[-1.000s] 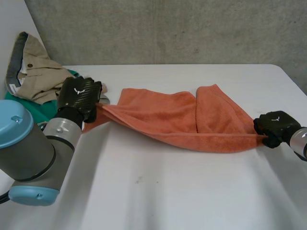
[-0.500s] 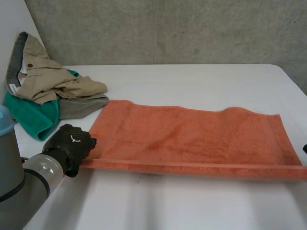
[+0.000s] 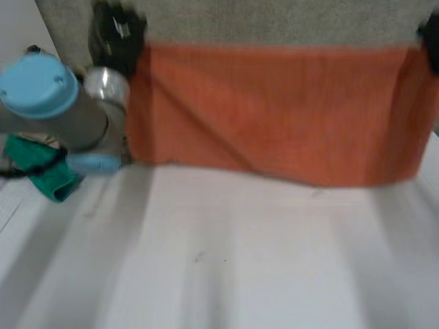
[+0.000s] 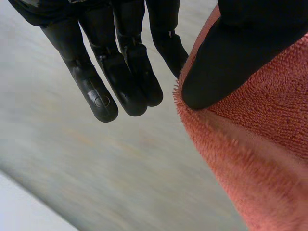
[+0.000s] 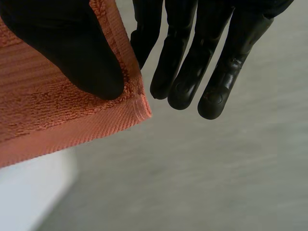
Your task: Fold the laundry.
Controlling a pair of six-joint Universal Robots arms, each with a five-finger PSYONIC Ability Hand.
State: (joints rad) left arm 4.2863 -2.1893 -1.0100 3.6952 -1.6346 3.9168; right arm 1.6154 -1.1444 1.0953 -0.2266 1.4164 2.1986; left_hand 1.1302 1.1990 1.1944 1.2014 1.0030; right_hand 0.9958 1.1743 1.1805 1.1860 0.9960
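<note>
A: Where is the orange towel (image 3: 274, 110)?
B: Stretched upright over the white counter (image 3: 240, 267), each top corner pinched between thumb and fingers (image 4: 130, 82): left hand (image 3: 116, 31) at one, right hand (image 3: 431, 38) at the other.

I see my left arm (image 3: 65, 127) grey with a light-blue cap (image 3: 38, 86) — left hand (image 4: 120, 67) and right hand (image 5: 185, 62) glossy black.

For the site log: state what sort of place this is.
Likely a robotics test bench: bare concrete wall, plain white table, orange towel hung between the left hand and right hand.
</note>
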